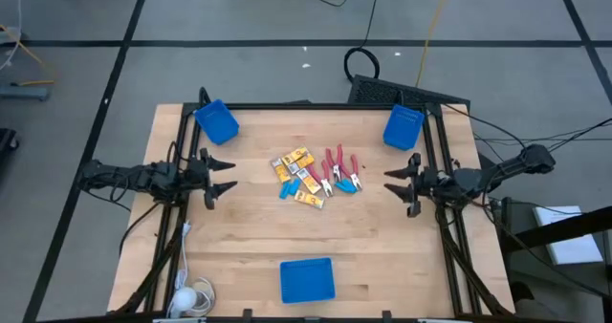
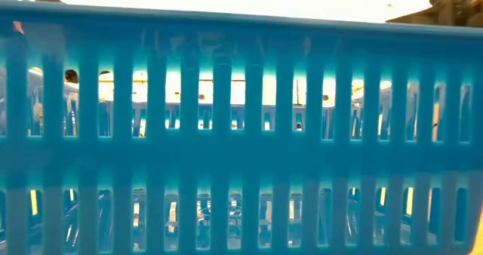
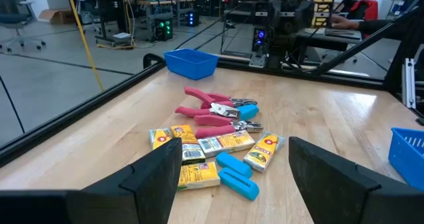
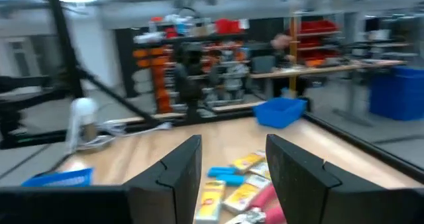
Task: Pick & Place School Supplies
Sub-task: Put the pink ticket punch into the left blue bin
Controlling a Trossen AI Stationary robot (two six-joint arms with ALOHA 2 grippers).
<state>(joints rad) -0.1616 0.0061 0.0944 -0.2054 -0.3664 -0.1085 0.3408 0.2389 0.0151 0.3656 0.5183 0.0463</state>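
While both end effectors, left (image 1: 222, 175) and right (image 1: 394, 183), hover spread, school supplies (image 1: 316, 176) clutter the wooden desk (image 1: 382, 256) above grey floor (image 1: 239, 17).

Supplies (image 1: 316, 175) sit in one tight clump at table (image 1: 249, 242) centre: packs (image 1: 296, 165) on the left arm's side, hole punches on the right arm's side, blue pieces (image 3: 235, 174) mixed in, all touching or overlapping. Bare wood between clump and left gripper (image 1: 218, 175), jaws apart, at the left edge; same on the side of the right gripper (image 1: 400, 184), also spread, at the right edge. Bins at the far-left corner (image 1: 217, 122), far-right corner (image 1: 403, 127) and near-edge middle (image 1: 307, 279), well clear of the clump. Near bin blocks the low view
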